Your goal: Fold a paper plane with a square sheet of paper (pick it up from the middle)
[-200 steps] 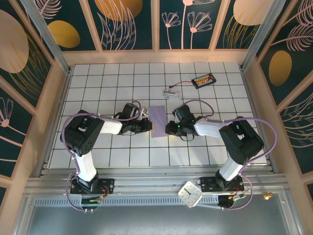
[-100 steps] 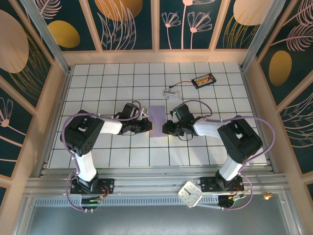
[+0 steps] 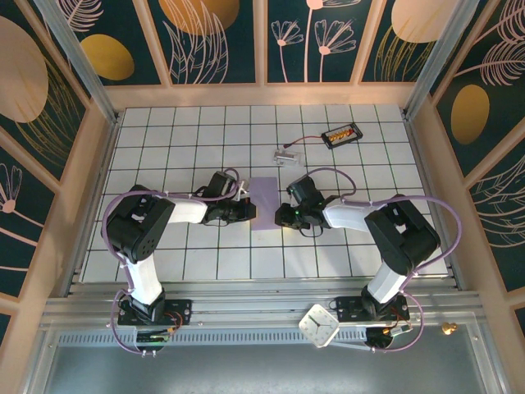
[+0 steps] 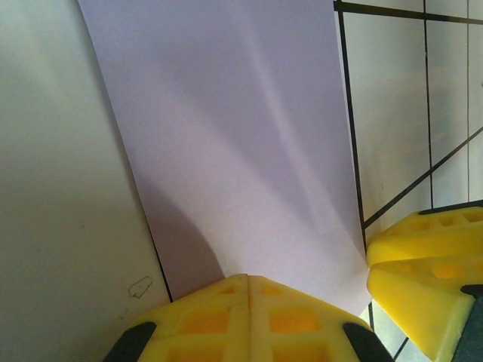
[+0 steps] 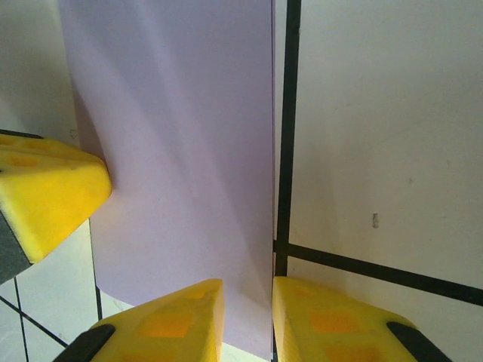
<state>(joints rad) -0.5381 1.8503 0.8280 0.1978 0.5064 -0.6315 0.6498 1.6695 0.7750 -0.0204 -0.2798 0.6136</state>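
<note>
Centrally on the tiled table [image 3: 164, 131], the square sheet of paper [image 3: 266, 203] lies as a narrow strip between both arms, its long axis running away from the bases. The left gripper [image 3: 247, 212] is closed, tip at the left edge; the right gripper [image 3: 284, 217], jaws narrowly apart, straddles the right edge, equally near

You get bright, even overhead light on the desk [image 3: 164, 148]; soft shadows streak the square sheet of paper [image 4: 226, 151] in both sharp wrist views.

No writing or numerals can be read, even on the clock [image 3: 318, 325].
</note>
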